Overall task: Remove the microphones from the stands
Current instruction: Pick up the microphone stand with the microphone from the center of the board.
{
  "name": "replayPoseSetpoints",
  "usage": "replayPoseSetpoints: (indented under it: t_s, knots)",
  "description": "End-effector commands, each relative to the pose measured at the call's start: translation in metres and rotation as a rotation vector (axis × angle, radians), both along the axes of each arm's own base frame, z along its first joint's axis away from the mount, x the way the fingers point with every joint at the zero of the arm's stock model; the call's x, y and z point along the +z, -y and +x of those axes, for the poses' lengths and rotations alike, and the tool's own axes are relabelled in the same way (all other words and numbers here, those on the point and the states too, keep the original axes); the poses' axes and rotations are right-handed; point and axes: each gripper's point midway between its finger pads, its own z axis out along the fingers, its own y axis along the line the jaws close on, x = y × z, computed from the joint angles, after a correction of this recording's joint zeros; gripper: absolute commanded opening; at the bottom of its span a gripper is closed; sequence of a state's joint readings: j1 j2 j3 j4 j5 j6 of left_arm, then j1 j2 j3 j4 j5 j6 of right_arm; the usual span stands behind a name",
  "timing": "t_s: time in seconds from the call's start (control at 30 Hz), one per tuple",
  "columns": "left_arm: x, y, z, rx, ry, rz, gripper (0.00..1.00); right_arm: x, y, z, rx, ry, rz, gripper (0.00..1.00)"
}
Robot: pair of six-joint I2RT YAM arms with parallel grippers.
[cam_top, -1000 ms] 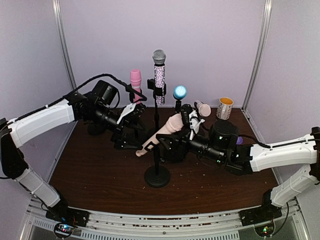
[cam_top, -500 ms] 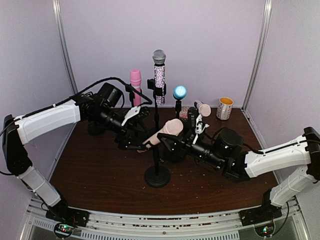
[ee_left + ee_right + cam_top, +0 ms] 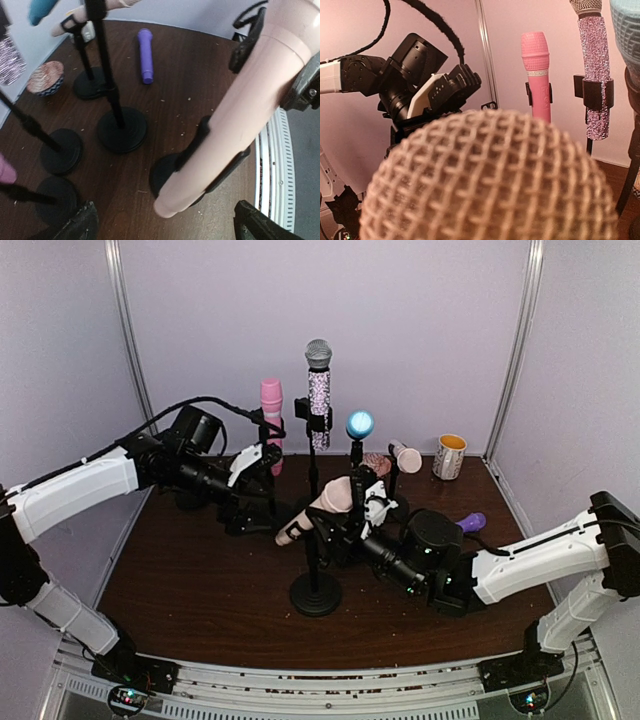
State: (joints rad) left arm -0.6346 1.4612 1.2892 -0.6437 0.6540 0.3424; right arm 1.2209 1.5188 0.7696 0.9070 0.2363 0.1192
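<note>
Worktop (image 3: pixel 200 600), dark brown wood; items listed front to back.

Black round-based stand (image 3: pixel 315 595): nearest item, centre front, upright.

Pale peach mesh-headed microphone (image 3: pixel 250 105): seated in the stand's black clip (image 3: pixel 200 137). It is tilted, head up toward the right arm and tail down toward the left arm. Not yet free. Half a second ago it lay flatter. It has since tipped back to a steeper slant and has been in the clip throughout.

Right gripper (image 3: pixel 362 502): close at the head end. Its own camera is filled by the mesh and its fingers are out of sight, so whether the jaws are wide or closed cannot be told. This arm has pushed leftward over the last second, uncovering a purple microphone (image 3: pixel 470 523) lying flat behind it.

Left gripper (image 3: pixel 165 226): jaws wide, holding nothing, with the tail just ahead of them. It has drawn back slightly.

Judgement: the rocking suggests the clip's hold is being worked loose. Extraction is still outstanding.

Rear row: pink microphone (image 3: pixel 271 400), glitter-wrapped microphone (image 3: pixel 319 390), cream mug (image 3: pixel 450 455).
</note>
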Motion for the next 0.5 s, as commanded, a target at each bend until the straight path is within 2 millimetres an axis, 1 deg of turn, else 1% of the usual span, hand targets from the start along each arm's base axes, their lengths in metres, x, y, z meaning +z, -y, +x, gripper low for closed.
replayPoseSetpoints:
  t_s: [0.0, 0.03, 0.1, 0.2, 0.27, 0.37, 0.4, 0.47]
  knots:
    - [0.018, -0.035, 0.019, 0.225, 0.021, -0.038, 0.97, 0.017, 0.007, 0.002, -0.124, 0.052, -0.048, 0.21]
    - [0.022, -0.04, 0.015, 0.24, 0.034, -0.05, 0.96, 0.018, 0.005, 0.001, -0.135, 0.059, -0.064, 0.2]
    - [0.016, -0.045, 0.005, 0.26, 0.011, -0.075, 0.95, 0.02, 0.002, -0.001, -0.169, 0.076, -0.081, 0.15]
    - [0.014, -0.041, -0.007, 0.26, -0.018, -0.12, 0.92, 0.024, 0.003, 0.0, -0.251, 0.089, -0.068, 0.04]
    - [0.011, -0.036, -0.01, 0.252, -0.028, -0.129, 0.9, 0.03, -0.002, 0.001, -0.285, 0.108, -0.061, 0.0]
    - [0.009, -0.031, -0.009, 0.255, -0.063, -0.147, 0.86, 0.049, -0.017, -0.001, -0.311, 0.151, -0.042, 0.0]
    - [0.01, -0.03, -0.009, 0.259, -0.073, -0.156, 0.85, 0.062, -0.023, -0.001, -0.319, 0.165, -0.019, 0.0]
    - [0.012, -0.03, -0.011, 0.267, -0.09, -0.172, 0.82, 0.08, -0.029, 0.001, -0.346, 0.186, 0.01, 0.0]
